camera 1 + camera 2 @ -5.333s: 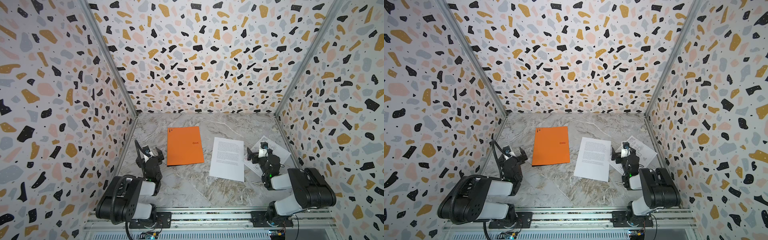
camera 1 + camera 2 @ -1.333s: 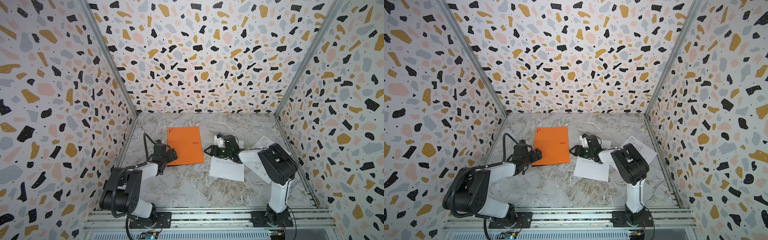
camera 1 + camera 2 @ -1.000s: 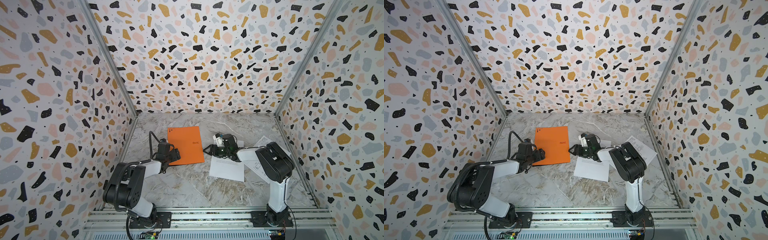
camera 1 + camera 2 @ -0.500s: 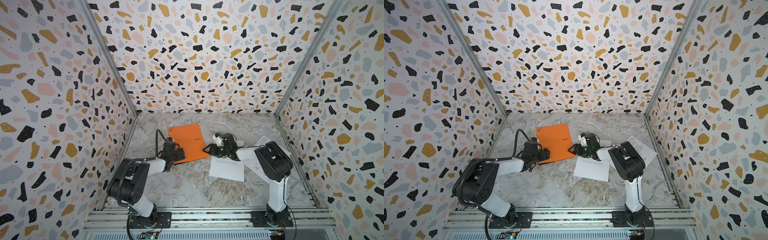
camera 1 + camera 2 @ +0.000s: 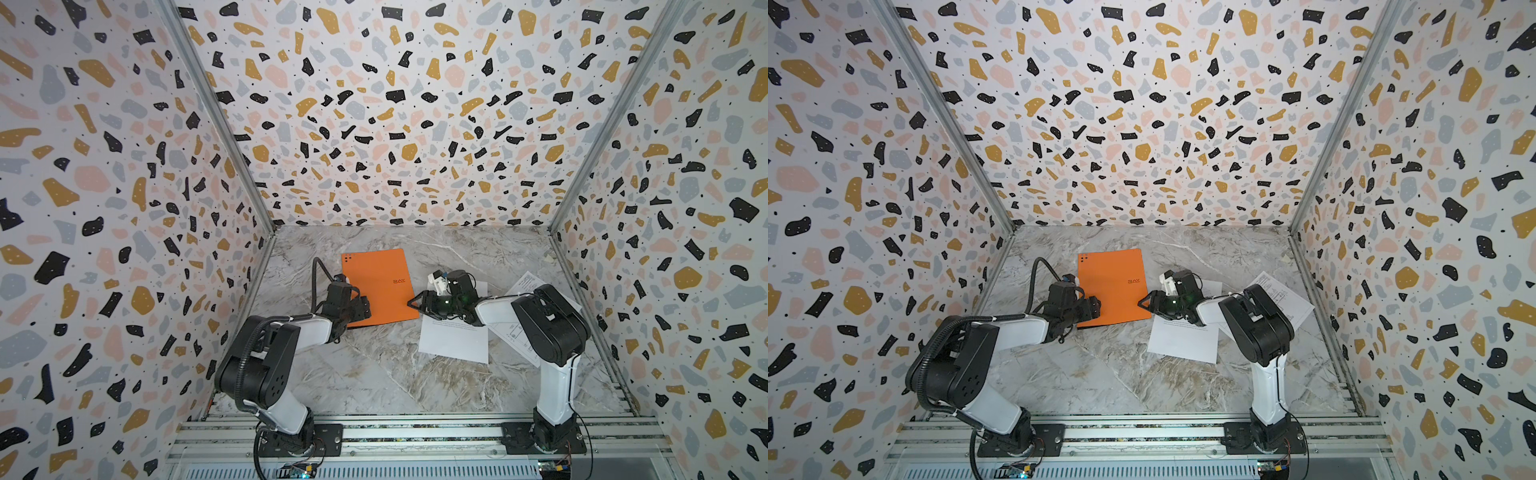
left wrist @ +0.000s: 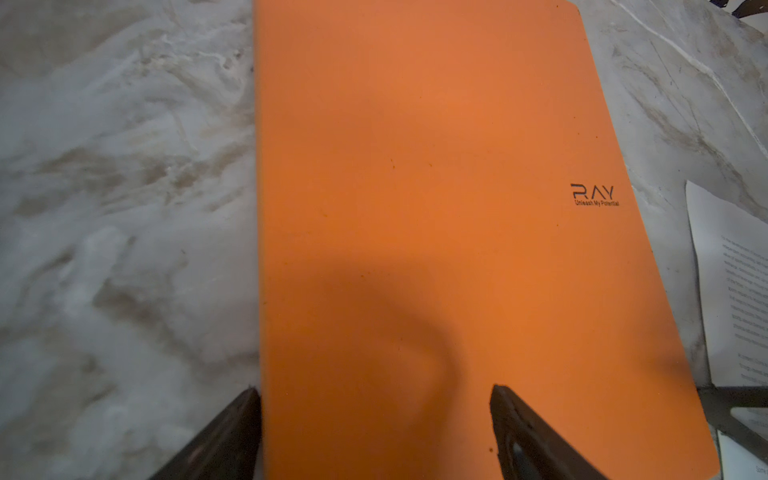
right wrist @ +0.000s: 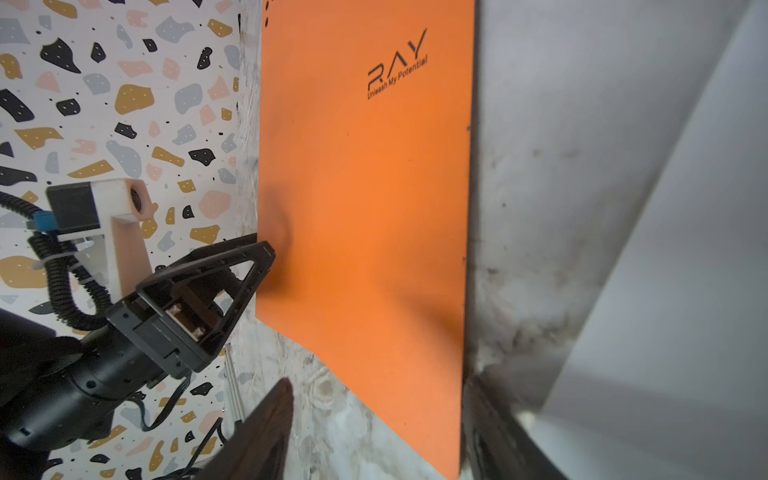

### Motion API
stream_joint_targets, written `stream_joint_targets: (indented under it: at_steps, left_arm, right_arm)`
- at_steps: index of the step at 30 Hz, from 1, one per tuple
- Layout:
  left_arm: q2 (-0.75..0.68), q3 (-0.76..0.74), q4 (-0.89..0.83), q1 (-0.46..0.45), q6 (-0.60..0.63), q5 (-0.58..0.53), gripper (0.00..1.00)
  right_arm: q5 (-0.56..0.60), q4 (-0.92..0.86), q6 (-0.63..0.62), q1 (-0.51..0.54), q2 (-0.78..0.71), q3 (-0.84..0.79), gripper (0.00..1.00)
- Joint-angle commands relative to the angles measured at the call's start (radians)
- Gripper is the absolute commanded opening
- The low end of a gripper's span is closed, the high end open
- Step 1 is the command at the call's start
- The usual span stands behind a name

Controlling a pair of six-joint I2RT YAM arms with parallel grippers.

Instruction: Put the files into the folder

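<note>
So the orange folder (image 5: 380, 286) lies closed on the marble table (image 5: 374, 374), cover up with the little RAY logo showing, and you can't see inside it at all. Both files are out on the table to the right of it. The text sheet (image 5: 455, 340) is just beside the folder's near right corner, partly under the right arm. The drawing sheet (image 5: 525, 286) is further right, mostly hidden behind that arm. The left gripper (image 5: 361, 305) sits low at the folder's near left corner, jaws spread wide. In the wrist view one finger (image 6: 232, 432) is right at the folder's edge and the other is over the cover. The right gripper (image 5: 415, 301) is at the near right corner, jaws also apart, with the folder's edge between them.
</note>
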Motion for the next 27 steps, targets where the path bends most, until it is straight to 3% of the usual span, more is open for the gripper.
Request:
stream_joint_targets:
  at_steps: [1, 27]
  left_arm:
    - [0.004, 0.03, 0.071, -0.027, 0.015, 0.064, 0.85]
    - [-0.042, -0.036, 0.161, -0.097, 0.001, 0.099, 0.85]
  right_arm:
    - [-0.052, 0.026, 0.033, 0.013, -0.07, -0.022, 0.65]
    - [-0.069, 0.171, 0.145, -0.029, -0.228, -0.234, 0.57]
